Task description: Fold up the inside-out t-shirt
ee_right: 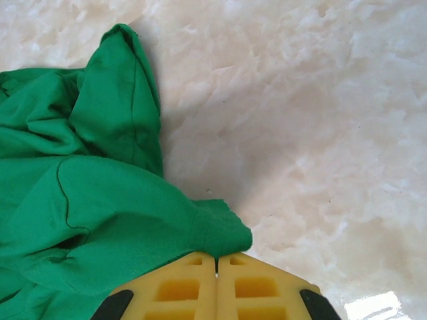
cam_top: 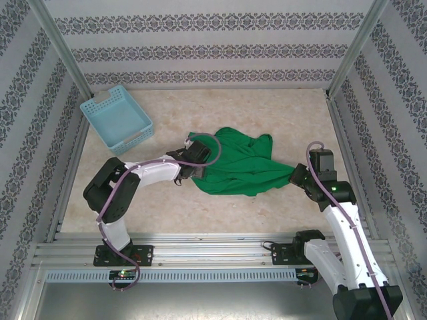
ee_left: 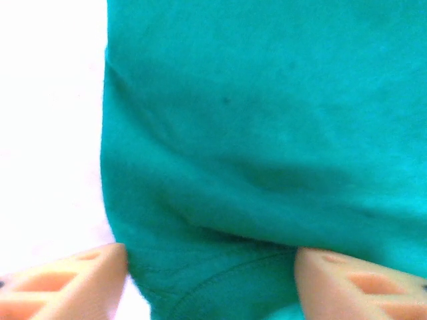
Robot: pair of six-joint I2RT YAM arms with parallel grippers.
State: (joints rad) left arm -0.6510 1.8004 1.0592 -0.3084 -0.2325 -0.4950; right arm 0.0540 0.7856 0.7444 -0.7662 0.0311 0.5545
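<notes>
The t-shirt (cam_top: 240,167) lies crumpled at the centre of the worktop (cam_top: 220,110), with a blue basket (cam_top: 137,137) at its 10 o'clock.

Left end effector (cam_top: 198,171): at the shirt's 9 o'clock edge. The top view hides its tips behind the wrist body. The blurred wrist view shows the fingers (ee_left: 80,280) apart, straddling a stitched hem and cut off by the frame at 6 o'clock.

Right end effector (cam_top: 297,177): at the shirt's 3 o'clock corner, where the cloth draws to a point. The pads (ee_right: 257,287) are together, clamped on that corner; the gripped cloth is hidden between them.
</notes>
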